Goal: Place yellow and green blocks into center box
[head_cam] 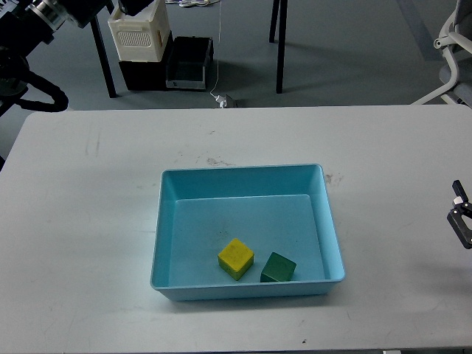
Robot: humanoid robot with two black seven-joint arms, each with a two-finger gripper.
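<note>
Obs., head view. You see the light-blue tray (pixel 248 177) sitting near the middle of the white table (pixel 81 221), its long sides running left to right.

Contents of tray: you find both cubes on the tray floor, toward its near wall. The yellow block (pixel 236 258) lies left of the green block (pixel 278 268). They sit just beside each other; you cannot tell from this angle whether their corners touch. The green one rests close to the near wall, right of the tray's midline. Both are turned slightly, edges not square to the tray walls.

Right gripper (pixel 462 218): you see only a small black part of it at the right edge of the view, low over the table, well apart from the tray and to the right of it. The blocks lie to its left and slightly nearer to you. It holds nothing that you can see. Its fingers are cut off by the view's edge, so you cannot tell whether they are spread or closed.

Left arm (pixel 29 44): you see thick black segments at the top-left corner, beyond the table's far-left edge. Its gripper end does not show.

Background: a white slatted crate (pixel 138 33) stands on a black bin (pixel 188 66) on the floor beyond the table.
</note>
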